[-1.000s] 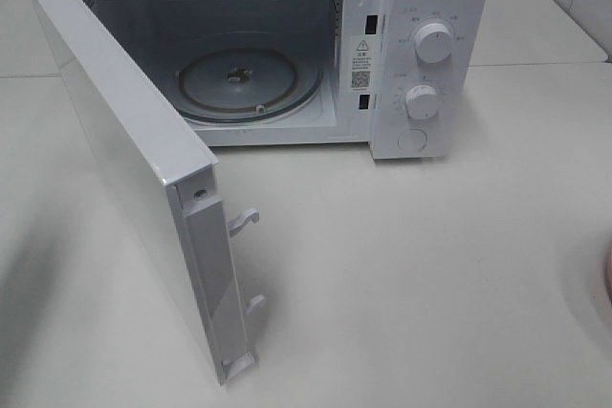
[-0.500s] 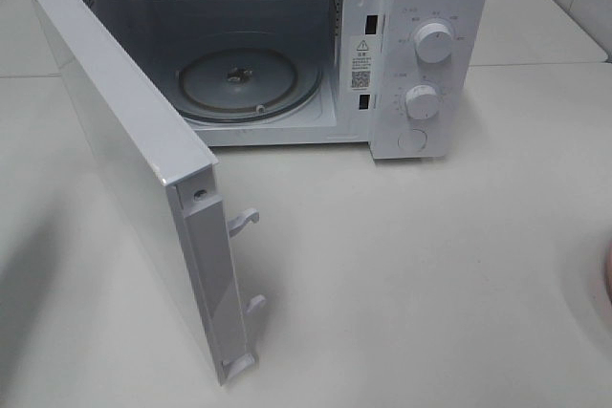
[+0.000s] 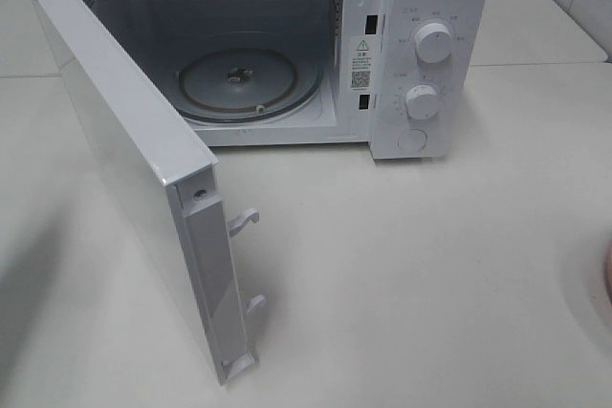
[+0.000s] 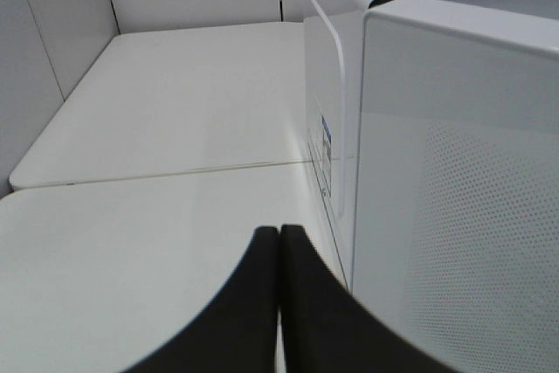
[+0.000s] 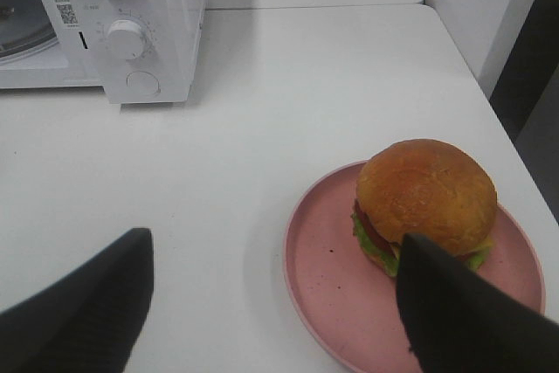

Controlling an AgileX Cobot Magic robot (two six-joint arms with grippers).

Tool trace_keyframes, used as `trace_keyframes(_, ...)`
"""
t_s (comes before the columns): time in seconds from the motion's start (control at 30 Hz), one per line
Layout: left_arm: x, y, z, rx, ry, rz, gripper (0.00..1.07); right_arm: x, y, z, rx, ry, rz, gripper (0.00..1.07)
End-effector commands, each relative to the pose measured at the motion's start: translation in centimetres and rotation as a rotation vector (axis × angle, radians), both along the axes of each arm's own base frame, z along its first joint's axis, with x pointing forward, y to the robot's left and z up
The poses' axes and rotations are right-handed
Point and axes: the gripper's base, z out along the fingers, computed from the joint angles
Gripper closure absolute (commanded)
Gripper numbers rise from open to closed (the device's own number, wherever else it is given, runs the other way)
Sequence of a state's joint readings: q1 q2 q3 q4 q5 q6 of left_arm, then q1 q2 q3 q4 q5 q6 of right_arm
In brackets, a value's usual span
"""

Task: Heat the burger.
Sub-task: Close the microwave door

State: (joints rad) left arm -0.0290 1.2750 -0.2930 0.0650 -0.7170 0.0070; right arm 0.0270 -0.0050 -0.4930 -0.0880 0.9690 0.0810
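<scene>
The burger (image 5: pixel 425 194), with a golden-brown bun and green lettuce, sits on a pink plate (image 5: pixel 323 277) in the right wrist view. My right gripper (image 5: pixel 272 242) hovers open just short of the plate, its dark fingers (image 5: pixel 87 312) spread wide and one of them overlapping the burger's near edge. The white microwave (image 3: pixel 421 54) stands at the back with its door (image 3: pixel 134 160) swung wide open to the left and the glass turntable (image 3: pixel 244 83) bare. My left gripper (image 4: pixel 279 233) is shut on nothing, beside the outer face of the door (image 4: pixel 454 198). Neither gripper shows in the exterior view.
Only a sliver of the pink plate (image 3: pixel 608 279) shows at the exterior view's right edge. Two knobs (image 3: pixel 432 43) and a button sit on the microwave's right panel. The door's latch hooks (image 3: pixel 244 222) stick out over the white table (image 3: pixel 402 274).
</scene>
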Motion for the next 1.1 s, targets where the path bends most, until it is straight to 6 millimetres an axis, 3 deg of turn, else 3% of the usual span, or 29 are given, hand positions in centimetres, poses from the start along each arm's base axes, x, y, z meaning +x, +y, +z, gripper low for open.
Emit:
trace_keyframes(0.03, 0.1, 0.0, -0.1, -0.047, -0.004, 0.008, 1.07, -0.4, 0.0, 0.0, -0.006, -0.031, -0.006, 0.34)
trace_keyframes(0.5, 2.0, -1.6, -1.0, -0.079, 0.001, -0.162, 1.07, -0.4, 0.0, 0.0, -0.006, -0.031, -0.006, 0.35)
trace_keyframes(1.1, 4.0, -5.9, -2.1, -0.101, 0.031, -0.342, 1.07, -0.4, 0.0, 0.0, -0.006, -0.031, -0.006, 0.36)
